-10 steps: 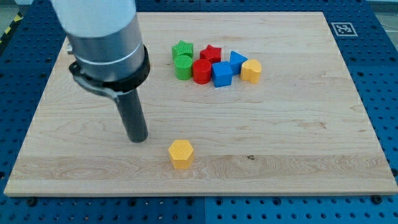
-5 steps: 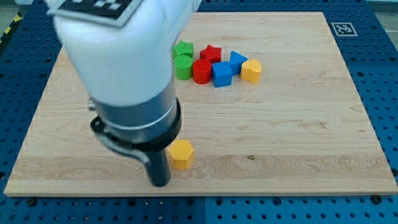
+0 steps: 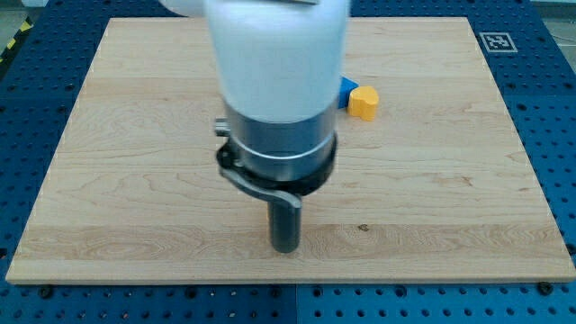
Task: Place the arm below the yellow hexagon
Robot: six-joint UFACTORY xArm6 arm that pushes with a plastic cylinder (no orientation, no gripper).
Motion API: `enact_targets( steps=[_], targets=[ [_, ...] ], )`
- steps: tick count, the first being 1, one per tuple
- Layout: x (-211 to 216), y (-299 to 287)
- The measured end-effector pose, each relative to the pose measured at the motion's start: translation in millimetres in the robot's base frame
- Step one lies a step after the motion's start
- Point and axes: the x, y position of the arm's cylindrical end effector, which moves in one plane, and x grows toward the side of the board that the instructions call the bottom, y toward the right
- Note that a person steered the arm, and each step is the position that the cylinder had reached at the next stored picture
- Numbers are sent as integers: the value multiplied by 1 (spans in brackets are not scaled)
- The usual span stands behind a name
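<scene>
My tip [image 3: 285, 248] rests on the wooden board [image 3: 432, 198] near its bottom edge, a little left of the middle. The yellow hexagon does not show now; most of the place where it lay is bare board. At the view's top right of the arm, a yellow block [image 3: 364, 103] and the corner of a blue block [image 3: 347, 87] peek out. The other blocks of that cluster are hidden behind the arm.
A black and white marker tag [image 3: 498, 41] sits on the blue table, just right of the board's top right corner. Blue perforated table [image 3: 558, 135] surrounds the board.
The arm has swept from the board's left down and to the right. It now covers the yellow hexagon and most of the block cluster, with my tip near the bottom edge.
</scene>
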Motion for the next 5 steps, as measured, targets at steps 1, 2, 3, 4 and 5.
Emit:
enact_targets(
  steps=[1,2,3,4,5],
  targets=[
    [-1,15],
    [-13,7],
    [-13,-28],
    [-13,-54],
    [-19,-58]
  ],
)
